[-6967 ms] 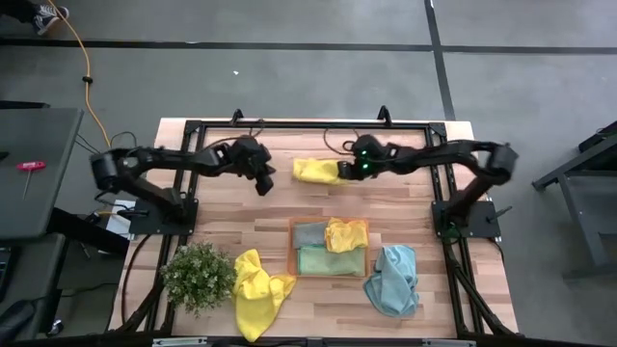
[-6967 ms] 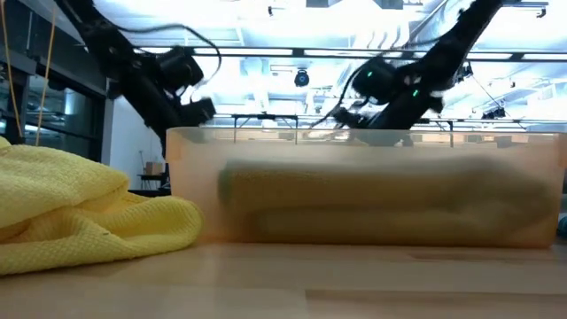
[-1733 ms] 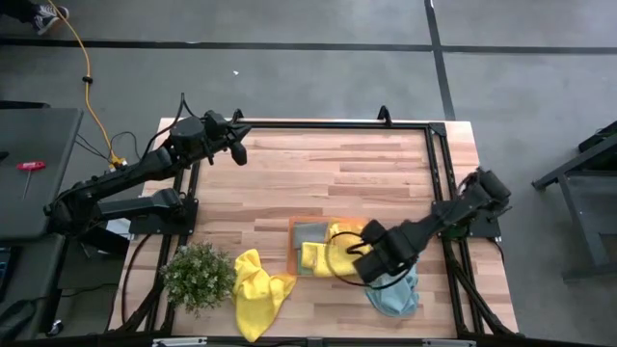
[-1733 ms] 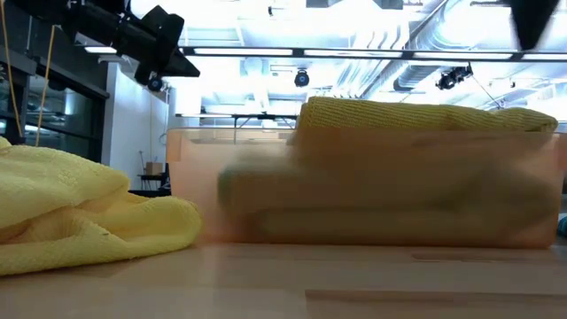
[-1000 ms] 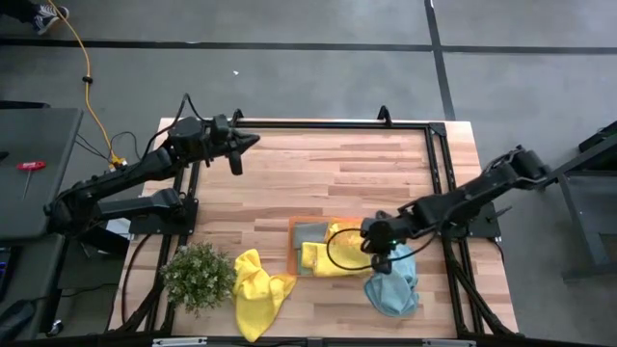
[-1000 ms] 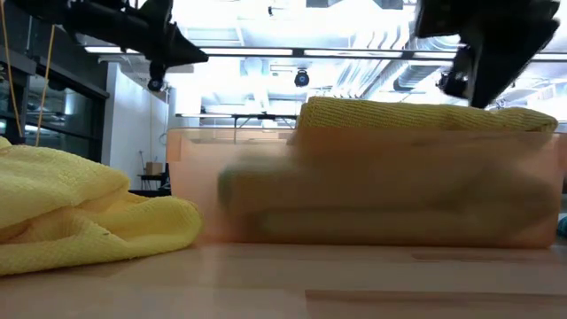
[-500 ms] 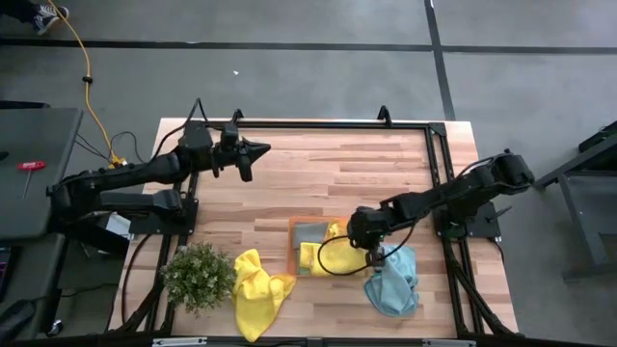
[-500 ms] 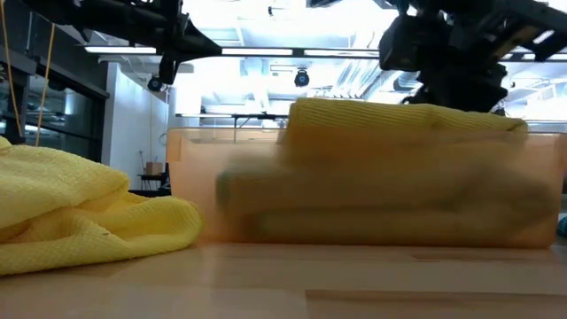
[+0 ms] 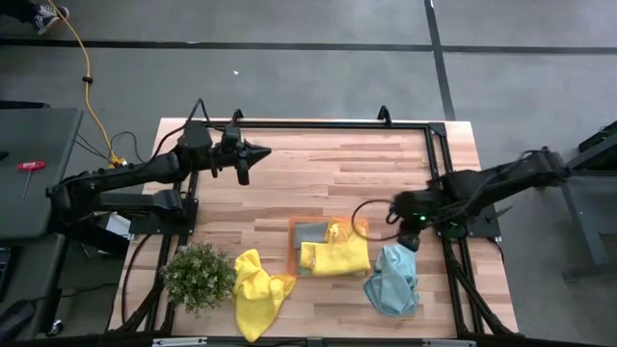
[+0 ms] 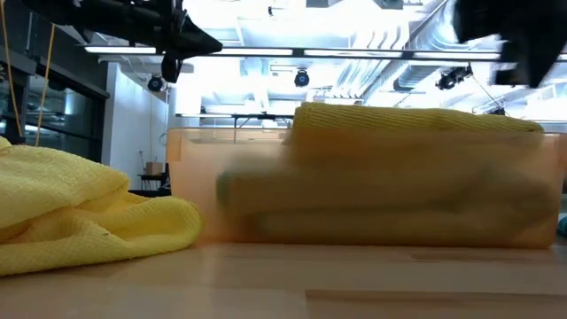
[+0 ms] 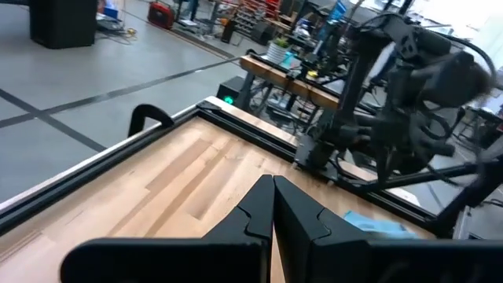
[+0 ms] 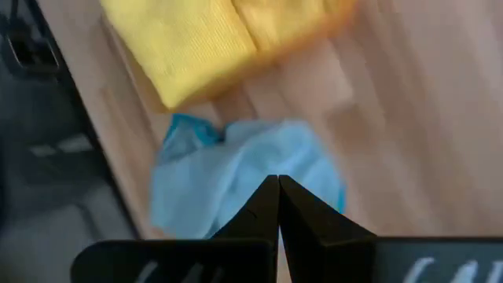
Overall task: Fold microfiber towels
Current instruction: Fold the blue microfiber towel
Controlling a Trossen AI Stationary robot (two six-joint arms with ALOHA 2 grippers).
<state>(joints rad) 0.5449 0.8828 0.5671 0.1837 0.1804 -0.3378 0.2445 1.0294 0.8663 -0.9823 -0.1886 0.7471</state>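
Observation:
A folded yellow towel (image 9: 335, 255) lies on top of the stack in the orange tray (image 9: 293, 249), beside a folded grey towel (image 9: 308, 232). In the low view it rises above the tray wall (image 10: 416, 120). A crumpled yellow towel (image 9: 255, 287) lies on the table near the front, also in the low view (image 10: 80, 208). A light blue towel (image 9: 391, 280) lies crumpled right of the tray, also in the right wrist view (image 12: 236, 177). My right gripper (image 9: 409, 238) is shut and empty, above the blue towel's far end. My left gripper (image 9: 258, 151) is shut and empty at the far left.
A small potted plant (image 9: 198, 275) stands at the front left, next to the crumpled yellow towel. A black frame (image 9: 318, 125) runs around the table's far edge and sides. Bare wood (image 9: 337, 178) spans the far half of the table.
My right gripper has drawn back from over the tray toward the table's right edge and has risen. The folded yellow towel stays on the tray's stack. My left gripper has risen.

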